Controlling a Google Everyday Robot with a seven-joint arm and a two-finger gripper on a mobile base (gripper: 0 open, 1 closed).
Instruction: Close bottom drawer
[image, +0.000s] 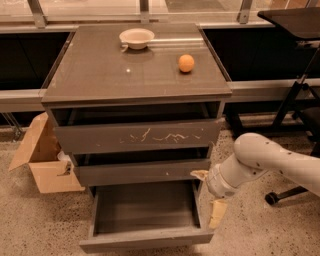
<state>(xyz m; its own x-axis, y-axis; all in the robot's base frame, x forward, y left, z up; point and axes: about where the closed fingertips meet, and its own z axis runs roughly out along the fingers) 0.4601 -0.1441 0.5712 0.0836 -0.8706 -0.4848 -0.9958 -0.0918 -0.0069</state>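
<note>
Speckled floor underlies the open grey-brown bottom drawer (145, 240), probably light and stiff: my spread claw (205, 199) beside its right side should push the front.

Speckled floor (30, 225), cardboard box (50, 176) beside grey cabinet (135, 80)
</note>
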